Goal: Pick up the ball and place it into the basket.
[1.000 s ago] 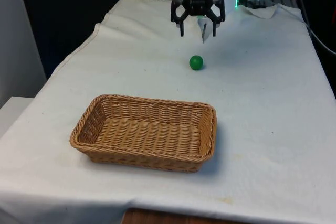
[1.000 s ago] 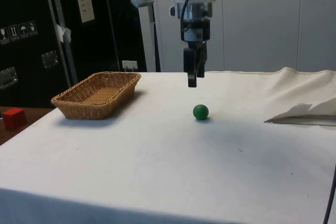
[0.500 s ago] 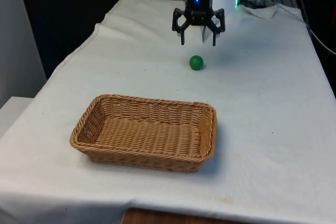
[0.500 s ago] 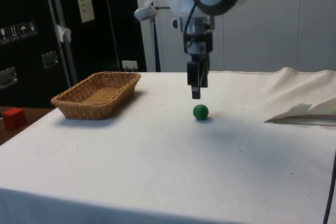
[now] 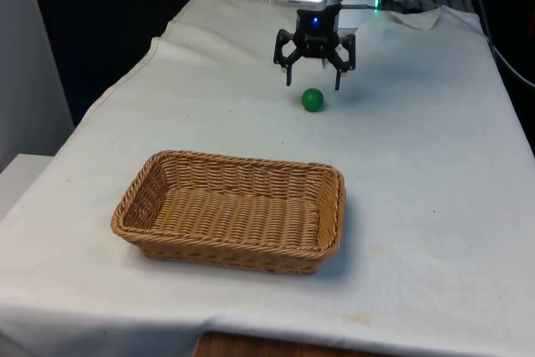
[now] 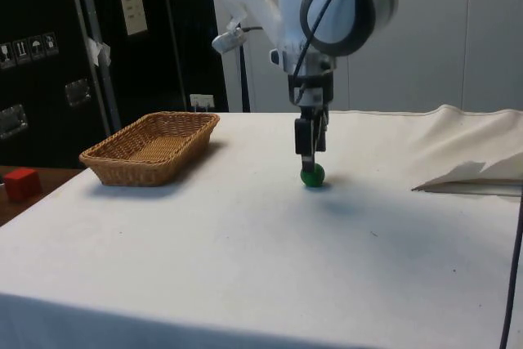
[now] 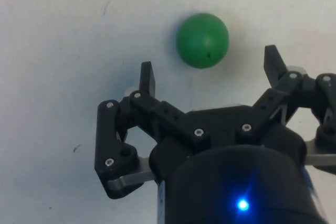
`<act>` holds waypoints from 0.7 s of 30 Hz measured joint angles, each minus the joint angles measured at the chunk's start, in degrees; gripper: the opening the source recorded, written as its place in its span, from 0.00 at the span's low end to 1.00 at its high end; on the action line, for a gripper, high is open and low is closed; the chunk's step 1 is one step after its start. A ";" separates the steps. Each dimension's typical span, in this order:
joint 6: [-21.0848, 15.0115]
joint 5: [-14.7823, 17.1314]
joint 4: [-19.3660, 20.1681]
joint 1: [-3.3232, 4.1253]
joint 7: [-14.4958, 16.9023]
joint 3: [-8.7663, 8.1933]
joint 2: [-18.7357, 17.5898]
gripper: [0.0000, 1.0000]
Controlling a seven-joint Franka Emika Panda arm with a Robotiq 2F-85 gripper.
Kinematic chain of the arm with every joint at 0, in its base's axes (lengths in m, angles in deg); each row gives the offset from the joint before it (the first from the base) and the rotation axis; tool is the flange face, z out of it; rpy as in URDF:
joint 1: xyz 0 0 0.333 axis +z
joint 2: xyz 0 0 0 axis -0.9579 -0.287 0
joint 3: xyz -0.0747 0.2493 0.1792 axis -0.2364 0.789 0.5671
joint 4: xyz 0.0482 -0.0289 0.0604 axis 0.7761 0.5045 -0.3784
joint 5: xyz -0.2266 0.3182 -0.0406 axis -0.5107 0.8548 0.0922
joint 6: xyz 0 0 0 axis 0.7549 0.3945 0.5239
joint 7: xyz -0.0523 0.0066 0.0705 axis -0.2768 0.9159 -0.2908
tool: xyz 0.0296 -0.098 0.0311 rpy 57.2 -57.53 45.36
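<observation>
Green ball point(image 5: 313, 99) resting on the white cloth point(image 5: 418, 173), at about 1 o'clock from the wicker basket point(image 5: 232, 210) and well apart from it. Black gripper point(image 5: 313, 84) low over the ball, fingers point(image 7: 147, 78) spread wide, grasping nothing; ball just beyond the fingertips, untouched.

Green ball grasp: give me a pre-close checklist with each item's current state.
1. Gripper open: ok.
2. Green ball at rest on the white cloth: ok.
3. Ball centred between the fingers: not ok in the wrist view, it sits ahead of the tips.
4. Fingertips down at ball height: cannot tell.
5. Basket upright, ready to receive: ok.
</observation>
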 measured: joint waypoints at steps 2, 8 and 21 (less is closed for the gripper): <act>-0.63 0.06 0.00 0.00 0.00 0.17 -0.80 1.00; -3.09 0.17 -0.06 -0.06 -0.17 0.69 -3.15 1.00; -6.82 0.17 -0.17 -0.06 -0.57 1.15 -6.02 1.00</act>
